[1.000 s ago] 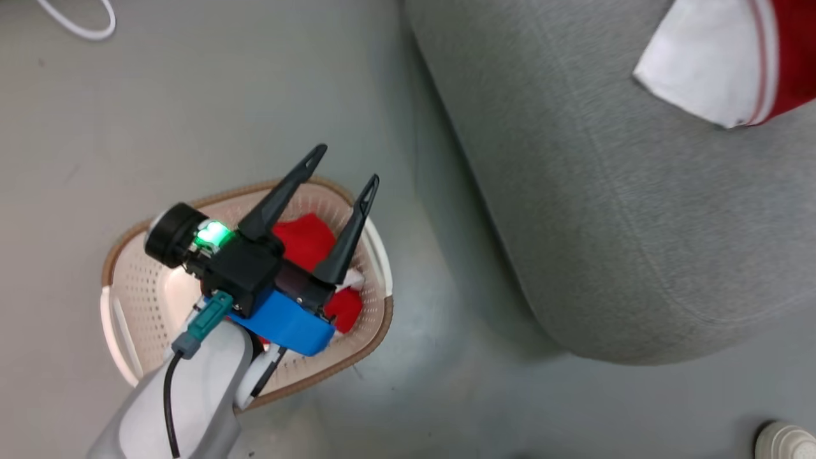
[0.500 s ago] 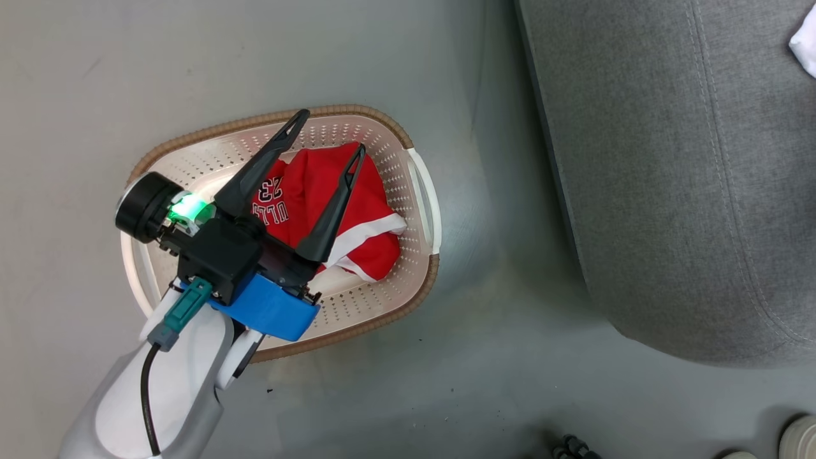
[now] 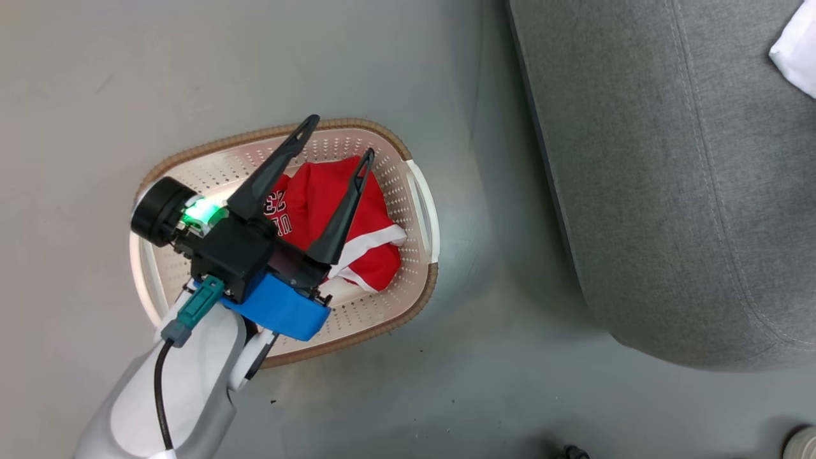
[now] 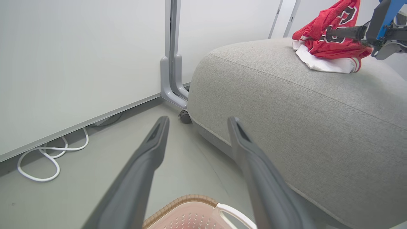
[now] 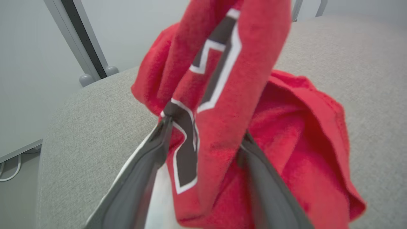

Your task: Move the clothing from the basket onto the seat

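While the left gripper (image 3: 341, 135) hovers over the basket (image 3: 398, 191) with its fingers spread wide and nothing between them, one red jersey (image 3: 319, 197) with white trim and dark lettering lies crumpled inside, toward the side nearer the sofa (image 3: 650, 178). The basket stands on the grey floor (image 3: 127, 76), near the sofa's rounded corner. Over on the seat, the right gripper (image 5: 206, 128) has its fingers apart too, with a bunch of red cloth (image 5: 222, 95) lying between them and brushing both. That cloth sits on the grey upholstery, on top of a white piece (image 4: 324, 65). A white cable (image 4: 38, 178) loops on the floor by the wall.
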